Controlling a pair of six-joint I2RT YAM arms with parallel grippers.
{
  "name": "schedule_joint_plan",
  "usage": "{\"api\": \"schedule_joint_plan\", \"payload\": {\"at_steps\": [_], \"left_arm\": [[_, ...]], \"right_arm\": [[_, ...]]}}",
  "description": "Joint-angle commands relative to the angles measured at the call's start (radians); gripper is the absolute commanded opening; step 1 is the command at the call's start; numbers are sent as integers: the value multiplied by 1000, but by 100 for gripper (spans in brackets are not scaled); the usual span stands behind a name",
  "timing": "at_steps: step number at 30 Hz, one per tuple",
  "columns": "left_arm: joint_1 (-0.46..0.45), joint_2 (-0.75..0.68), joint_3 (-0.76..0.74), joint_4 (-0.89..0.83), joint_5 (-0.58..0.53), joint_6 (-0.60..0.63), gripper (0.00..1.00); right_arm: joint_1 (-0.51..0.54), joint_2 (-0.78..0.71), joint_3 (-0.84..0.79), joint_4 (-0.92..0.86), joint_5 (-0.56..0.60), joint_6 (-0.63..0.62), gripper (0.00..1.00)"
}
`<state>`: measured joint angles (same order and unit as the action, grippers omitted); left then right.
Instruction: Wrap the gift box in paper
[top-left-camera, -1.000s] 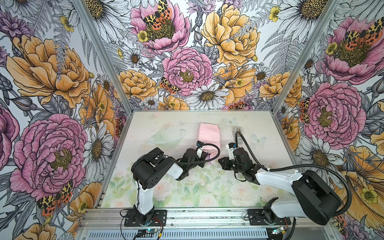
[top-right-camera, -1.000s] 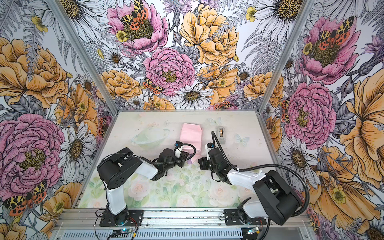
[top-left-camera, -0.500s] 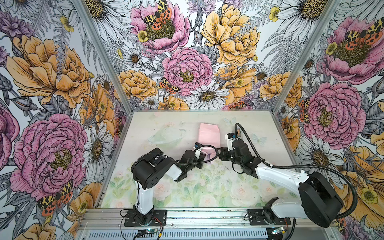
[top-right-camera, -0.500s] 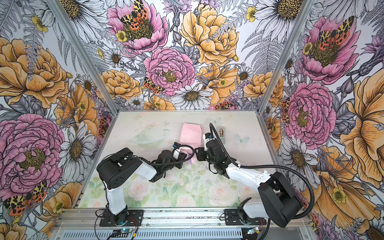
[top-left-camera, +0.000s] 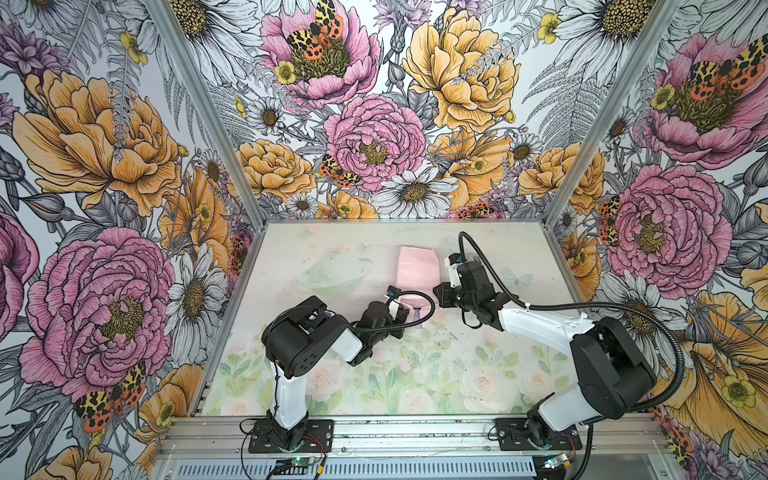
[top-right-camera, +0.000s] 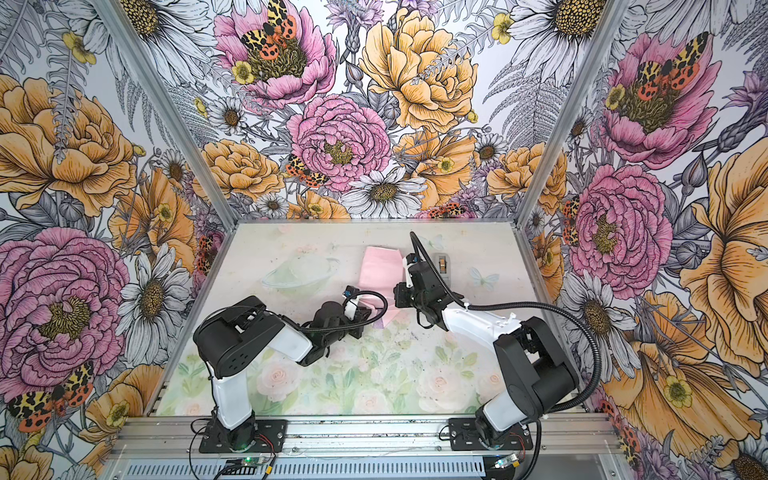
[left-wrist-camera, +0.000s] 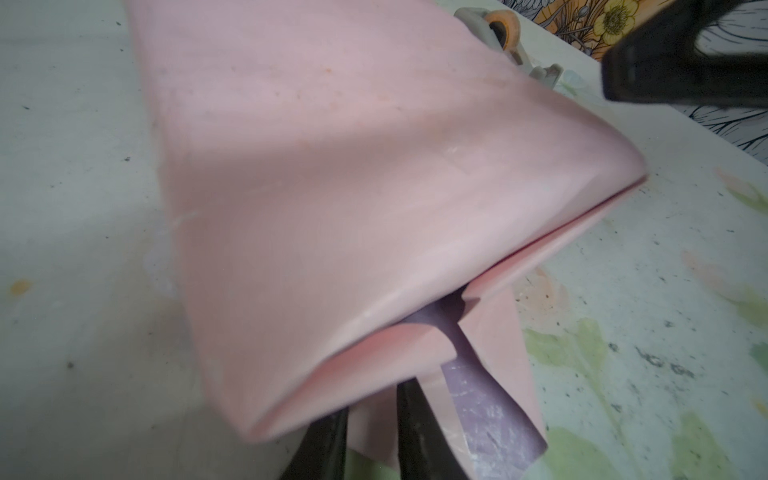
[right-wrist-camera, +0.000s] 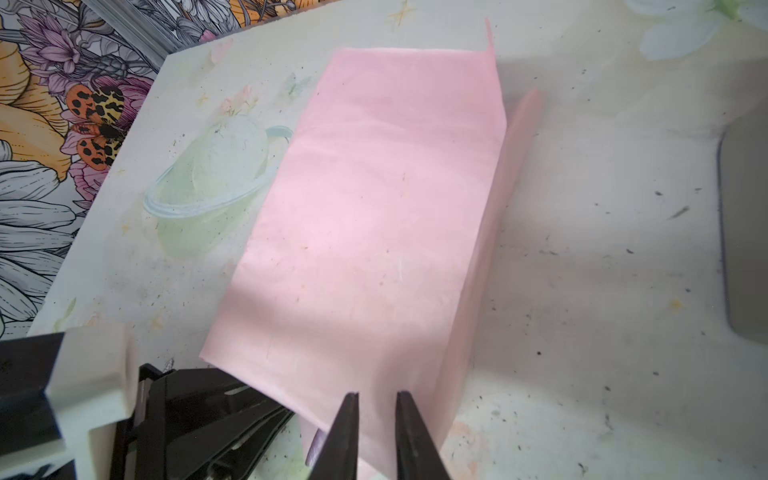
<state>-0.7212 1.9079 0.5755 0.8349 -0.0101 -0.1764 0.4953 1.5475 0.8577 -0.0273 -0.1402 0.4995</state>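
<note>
The paper (top-left-camera: 417, 272) runs lengthwise front to back.

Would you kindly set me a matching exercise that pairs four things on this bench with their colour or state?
Things:
1. the paper
2. tape dispenser
3. left pincer
4. table

Colour or state:
A. grey, carrying a tan roll
B. pink outside, lilac showing at the near end
C. part open at a flap of pink sheet
D. pale, printed with faint flowers

Pairs: 1-B; 2-A; 3-C; 4-D
</note>
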Motion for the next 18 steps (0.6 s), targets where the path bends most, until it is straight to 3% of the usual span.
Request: {"api": "schedule_joint_plan", "payload": {"at_steps": [1, 18], "left_arm": [[11, 6, 2, -14, -10, 3, 23], [1, 112, 135, -37, 12, 3, 23]], "right_arm": [[-9, 35, 45, -24, -35, -33, 17], [-11, 82, 42, -79, -81, -52, 12]]}}
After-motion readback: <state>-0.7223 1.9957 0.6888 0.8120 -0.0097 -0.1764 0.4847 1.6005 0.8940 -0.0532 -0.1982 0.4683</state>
